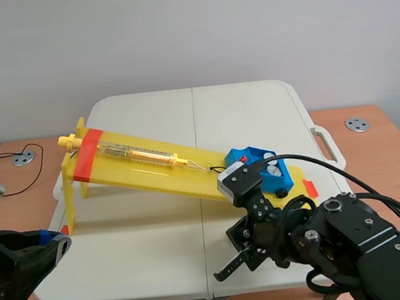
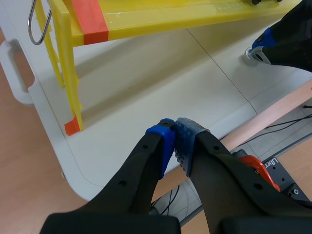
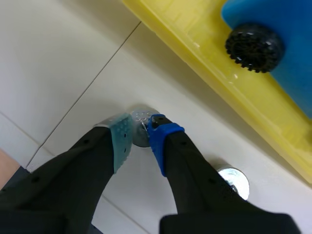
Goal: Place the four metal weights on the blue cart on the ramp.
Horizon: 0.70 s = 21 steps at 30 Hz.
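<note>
Metal gleams between your right gripper's (image 3: pixel 140 132) dotted pads: a small round weight (image 3: pixel 140 117), clamped, lying on the smooth white table (image 3: pixel 63 63) just beside the yellow plastic ramp (image 3: pixel 204 44); a second weight (image 3: pixel 234 180) lies near; the blue cart (image 3: pixel 287 58) rests its toothed black wheel (image 3: pixel 253 47) on the ramp; your left gripper (image 2: pixel 174 130) is pressed together, empty.

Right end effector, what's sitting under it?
A round metal weight on the white table, pinched between the right end effector's pads. Part of it is hidden by the fingers; a second weight lies beside them.
</note>
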Each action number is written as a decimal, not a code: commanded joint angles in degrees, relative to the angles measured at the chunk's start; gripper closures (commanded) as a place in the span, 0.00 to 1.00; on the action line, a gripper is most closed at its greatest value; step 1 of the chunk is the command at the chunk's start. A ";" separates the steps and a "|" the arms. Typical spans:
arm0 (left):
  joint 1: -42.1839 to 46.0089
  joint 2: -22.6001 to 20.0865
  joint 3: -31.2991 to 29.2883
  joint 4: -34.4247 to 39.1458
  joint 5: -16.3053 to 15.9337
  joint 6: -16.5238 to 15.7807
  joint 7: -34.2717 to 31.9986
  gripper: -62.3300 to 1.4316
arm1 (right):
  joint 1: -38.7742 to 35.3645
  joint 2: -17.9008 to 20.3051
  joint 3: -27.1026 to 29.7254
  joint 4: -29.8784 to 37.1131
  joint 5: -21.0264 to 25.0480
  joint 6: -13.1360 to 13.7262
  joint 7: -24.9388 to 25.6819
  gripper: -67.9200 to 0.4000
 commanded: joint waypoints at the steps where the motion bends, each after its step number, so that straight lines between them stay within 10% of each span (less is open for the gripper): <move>1: -0.48 0.94 -1.01 3.96 -2.78 -1.40 -4.92 0.91 | 4.94 -0.35 -0.22 1.88 1.22 -1.49 3.23 0.93; 8: -0.48 0.94 -1.01 3.96 -2.78 -1.40 -4.94 0.91 | 4.02 2.21 -0.20 5.38 2.27 -1.46 1.09 0.98; 21: -0.48 0.94 -1.01 3.96 -2.78 -1.40 -4.92 0.91 | -11.72 11.98 10.47 31.56 14.80 0.61 -4.04 0.98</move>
